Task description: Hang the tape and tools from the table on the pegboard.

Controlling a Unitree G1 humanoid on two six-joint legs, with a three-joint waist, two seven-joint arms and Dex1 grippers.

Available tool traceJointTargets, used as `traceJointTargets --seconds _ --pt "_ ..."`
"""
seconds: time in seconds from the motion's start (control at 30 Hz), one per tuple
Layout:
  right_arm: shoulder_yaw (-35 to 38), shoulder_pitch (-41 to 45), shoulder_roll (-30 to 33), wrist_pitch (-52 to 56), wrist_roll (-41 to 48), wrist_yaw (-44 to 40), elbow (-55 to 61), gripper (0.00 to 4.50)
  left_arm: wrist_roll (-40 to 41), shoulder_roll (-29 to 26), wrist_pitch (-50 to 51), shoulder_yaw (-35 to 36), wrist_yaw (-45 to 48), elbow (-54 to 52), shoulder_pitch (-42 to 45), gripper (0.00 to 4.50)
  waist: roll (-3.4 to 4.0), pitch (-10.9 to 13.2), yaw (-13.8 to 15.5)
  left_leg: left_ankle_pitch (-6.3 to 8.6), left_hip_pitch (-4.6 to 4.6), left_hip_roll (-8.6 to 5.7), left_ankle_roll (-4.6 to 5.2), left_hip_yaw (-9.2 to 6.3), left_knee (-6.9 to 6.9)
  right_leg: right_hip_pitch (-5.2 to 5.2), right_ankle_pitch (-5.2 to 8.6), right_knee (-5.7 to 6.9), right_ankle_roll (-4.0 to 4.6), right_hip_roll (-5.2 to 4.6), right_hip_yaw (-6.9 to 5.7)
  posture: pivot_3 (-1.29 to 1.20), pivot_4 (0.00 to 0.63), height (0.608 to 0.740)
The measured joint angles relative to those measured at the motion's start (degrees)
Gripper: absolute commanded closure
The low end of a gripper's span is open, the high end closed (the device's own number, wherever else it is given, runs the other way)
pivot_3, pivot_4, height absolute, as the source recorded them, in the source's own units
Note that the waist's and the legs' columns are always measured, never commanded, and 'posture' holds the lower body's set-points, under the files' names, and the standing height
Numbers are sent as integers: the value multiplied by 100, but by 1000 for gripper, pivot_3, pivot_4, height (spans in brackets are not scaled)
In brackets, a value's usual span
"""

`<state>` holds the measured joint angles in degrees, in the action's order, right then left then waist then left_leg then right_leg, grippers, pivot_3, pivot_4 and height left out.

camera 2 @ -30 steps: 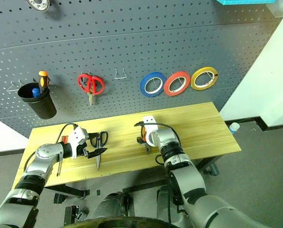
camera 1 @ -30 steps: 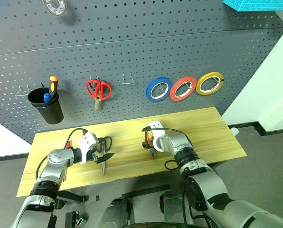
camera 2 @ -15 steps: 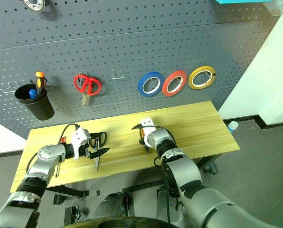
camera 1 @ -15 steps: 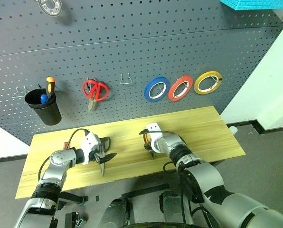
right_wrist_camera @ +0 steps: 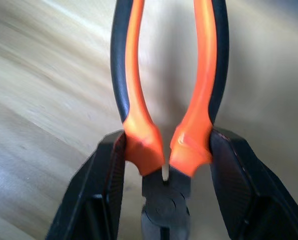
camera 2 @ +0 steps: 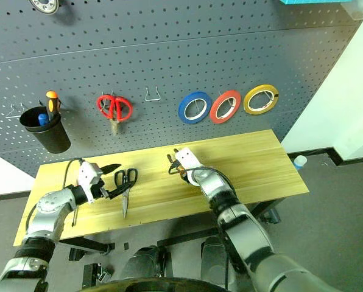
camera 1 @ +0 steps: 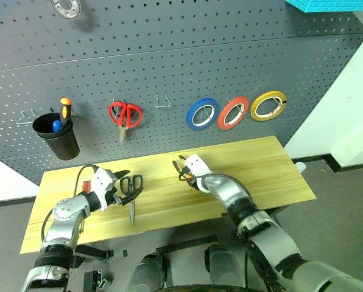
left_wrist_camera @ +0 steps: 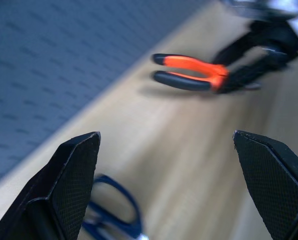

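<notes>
My table (camera 1: pixel 260 159) is pale yellowish wood, set against the dark grey pegboard (camera 1: pixel 187 55). On the board the red tape (camera 1: pixel 233 113) hangs at about 1 o'clock from the table's middle, between a blue roll (camera 1: pixel 202 114) and a yellow roll (camera 1: pixel 268 106). Red-handled scissors (camera 1: pixel 125 115) hang near 11 o'clock, and a black cup (camera 1: pixel 58 135) at 10 o'clock.

My right gripper (right_wrist_camera: pixel 165 155) is clamped on the pliers (right_wrist_camera: pixel 166 100) just above their pivot, the orange-and-black handles pointing away from me, still on the wood. My left gripper (camera 1: pixel 116 184) stands wide apart and empty, with the dark-handled scissors (camera 1: pixel 131 191) lying on the table just beside it at 3 o'clock.
</notes>
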<state>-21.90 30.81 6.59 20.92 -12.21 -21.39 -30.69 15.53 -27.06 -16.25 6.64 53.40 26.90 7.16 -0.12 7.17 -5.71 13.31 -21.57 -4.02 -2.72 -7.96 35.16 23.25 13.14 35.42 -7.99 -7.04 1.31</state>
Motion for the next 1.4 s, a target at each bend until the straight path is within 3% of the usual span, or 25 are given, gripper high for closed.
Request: traceJointTargets --seconds 0.13,0.27,0.47,0.6,0.97,1.13,1.4 --pt "-334 -460 630 -1658 -194 -321 1428 2426 443 341 -360 489 -244 -83 -73 53 -4 -1 4 -2 5 5 -4 4 1 -12 2 -7 -4 0 0 -63 82 740" --pt "-366 -418 736 -2995 -341 -190 1985 2426 647 530 -754 766 -412 -98 -61 53 -10 -3 32 -5 10 5 -8 5 5 -20 2 -10 -2 1 -1 -63 84 740" --pt "85 806 275 -3990 -437 647 1757 2426 373 707 -1696 836 -846 245 361 53 -18 2 63 -12 10 4 -20 3 3 -19 -17 -13 28 2 0 -52 97 740" --pt "440 1776 -8 -4194 -237 813 837 2426 241 807 -1968 769 -1026 274 501 53 -18 3 109 -12 10 4 -19 1 -4 -18 -18 -16 30 4 -1 -27 111 740" --pt "952 2751 -452 -5139 260 826 -1877 2426 250 1034 -1741 428 -1309 -1206 -541 53 -7 155 186 -12 4 11 -18 -1 -15 -2 -12 -7 46 12 2 39 166 740" --pt "1391 3044 -580 -5404 709 609 -2557 2426 251 1109 -1451 302 -1430 -1744 -1116 53 -19 261 222 -12 5 18 -18 -2 -17 -1 1 -5 68 16 0 53 186 740" --pt "1944 3280 -888 -5398 1299 155 -3070 2426 250 1115 -1159 177 -1554 -2139 -1189 53 -21 372 305 -12 -13 26 -18 0 -24 24 -4 -5 60 24 0 69 186 740"
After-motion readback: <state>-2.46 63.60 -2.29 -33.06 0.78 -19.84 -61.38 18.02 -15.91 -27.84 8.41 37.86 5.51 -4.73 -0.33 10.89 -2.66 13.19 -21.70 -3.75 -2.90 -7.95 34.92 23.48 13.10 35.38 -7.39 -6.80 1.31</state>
